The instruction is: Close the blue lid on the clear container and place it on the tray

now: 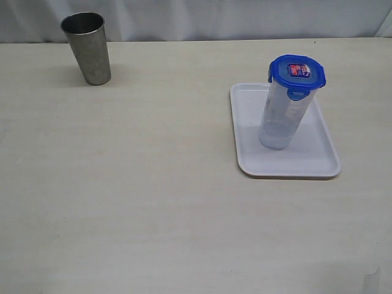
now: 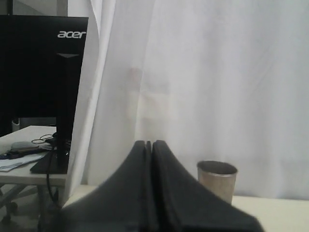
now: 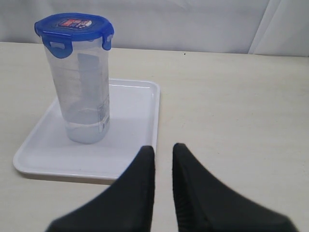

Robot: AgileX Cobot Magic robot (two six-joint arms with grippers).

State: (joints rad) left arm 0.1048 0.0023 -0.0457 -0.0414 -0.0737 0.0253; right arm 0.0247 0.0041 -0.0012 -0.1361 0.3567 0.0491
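Well now, the clear container is standing upright on the tray, long axis straight up, base planted on the tray floor near its middle, over on the right side of the table. The blue lid sits square on the rim, red-and-white sticker facing up, and the flaps I can see hang down against the walls. Looks snapped on to me, though I can't vouch for the flaps on the far side. The body is translucent, slightly tapered, with nothing obvious inside.

Nothing is touching it. The right gripper is the nearer one. The container lies ahead of its fingers and a bit to one side, well apart, with the tray's near rim between them. Those fingers stand a narrow slit apart with nothing in them. Any further move on this container would fall to that arm, I'd say.

The left gripper has its fingers pressed tight together, empty, aimed past the steel cup at the white curtain, well away from the tray.
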